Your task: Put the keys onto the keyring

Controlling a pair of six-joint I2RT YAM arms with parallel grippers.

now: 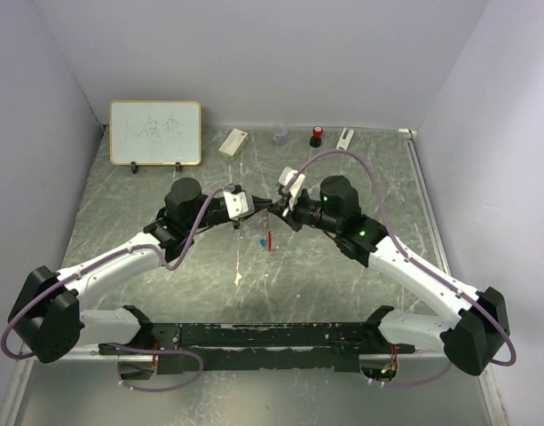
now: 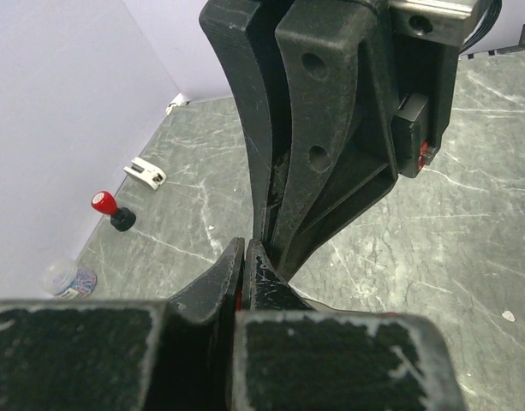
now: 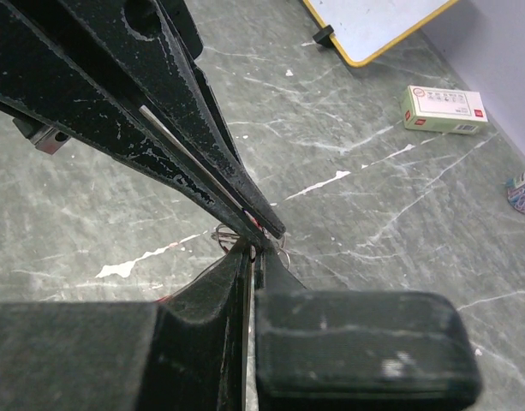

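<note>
Evidently mid-threading. Left hand (image 2: 243,272) and right hand (image 3: 253,257) meet tip to tip over worktop (image 1: 342,284) centre, both closed. Right hand pinches thin wire of keyring (image 3: 221,233). Red fob (image 1: 270,240) hangs at 6 o'clock, just below tips. Red sliver shows between left fingers (image 2: 266,287): key head or fob, cannot tell. No key visibly hanging on ring. Judgement: first key being worked onto ring, nothing finished. Blue item, likely the blue key, seen beside red fob.

Pale lavender walls (image 1: 254,53) around a scratched grey-green marbled tabletop (image 1: 307,284).
</note>
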